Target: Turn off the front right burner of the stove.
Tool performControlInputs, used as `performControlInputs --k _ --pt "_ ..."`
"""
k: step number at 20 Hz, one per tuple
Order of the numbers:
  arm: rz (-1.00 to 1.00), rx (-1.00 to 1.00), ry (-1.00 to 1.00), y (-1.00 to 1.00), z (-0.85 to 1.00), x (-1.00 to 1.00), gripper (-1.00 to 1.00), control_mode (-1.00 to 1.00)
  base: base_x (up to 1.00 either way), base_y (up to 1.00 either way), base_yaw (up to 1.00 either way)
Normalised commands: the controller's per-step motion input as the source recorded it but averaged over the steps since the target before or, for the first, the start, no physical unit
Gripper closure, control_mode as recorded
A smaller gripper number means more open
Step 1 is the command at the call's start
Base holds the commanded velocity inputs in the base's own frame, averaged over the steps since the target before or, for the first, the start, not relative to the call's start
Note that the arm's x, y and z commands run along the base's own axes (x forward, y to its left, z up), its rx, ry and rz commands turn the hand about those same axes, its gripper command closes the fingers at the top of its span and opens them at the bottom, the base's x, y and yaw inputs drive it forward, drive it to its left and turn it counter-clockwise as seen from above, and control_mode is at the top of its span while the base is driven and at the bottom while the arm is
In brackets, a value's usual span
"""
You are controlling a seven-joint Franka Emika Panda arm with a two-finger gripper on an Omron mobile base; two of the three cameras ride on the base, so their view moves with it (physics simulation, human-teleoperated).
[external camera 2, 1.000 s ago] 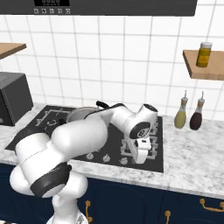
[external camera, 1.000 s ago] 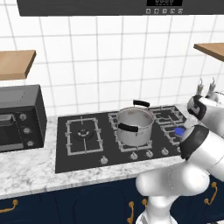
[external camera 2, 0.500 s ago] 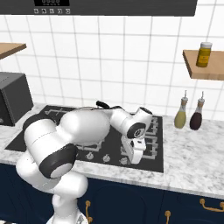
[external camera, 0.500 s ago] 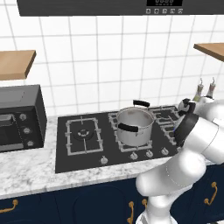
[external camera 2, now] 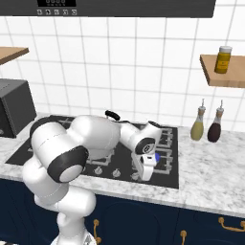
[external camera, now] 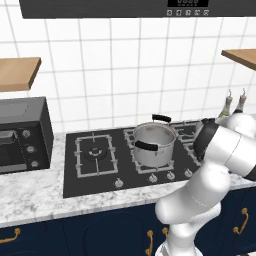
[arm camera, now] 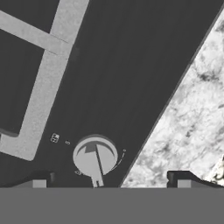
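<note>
Right base view: the arm bends low over the stove (external camera 2: 170,165), its claw (external camera 2: 145,175) pointing down at the knob row near the front right corner of the black glass. Hand view: a silver knob (arm camera: 95,156) sits low in frame at 6 o'clock, between the two dark fingertips (arm camera: 180,179), which stand well apart on either side of it and do not touch it; the claw is released. A grey grate bar (arm camera: 41,94) crosses the glass toward 10 o'clock, and the marbled counter (arm camera: 192,127) fills the 3 o'clock side beyond the stove's straight edge. Left base view: a steel pot (external camera: 154,143) with black handles stands on the centre grate, with further knobs in a row just in front of it; the front right burner lies behind the arm's elbow and cannot be made out, nor can its flame. A black microwave (external camera: 22,135) sits on the counter at 9 o'clock of the stove. Right base view: two bottles (external camera 2: 207,125) stand on the counter at 3 o'clock of the stove, well apart from the claw, and a jar (external camera 2: 222,59) rests on the wall shelf (external camera 2: 225,74) above them.
</note>
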Motion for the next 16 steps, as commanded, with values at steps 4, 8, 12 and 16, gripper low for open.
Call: performControlInputs --k 4,8,12,16 --pt "0.00 -0.04 -0.02 0.00 -0.24 0.08 -1.00 -1.00 0.00 0.00 0.00" --pt "0.00 -0.01 0.00 0.01 -0.18 0.04 -1.00 -1.00 0.00 0.00 0.00" --pt "0.00 -0.04 0.00 0.05 -0.20 -0.01 -1.00 -1.00 0.00 0.00 0.00" --pt "0.01 -0.09 -0.07 0.24 -0.13 -0.28 -1.00 -1.00 0.00 0.00 0.00"
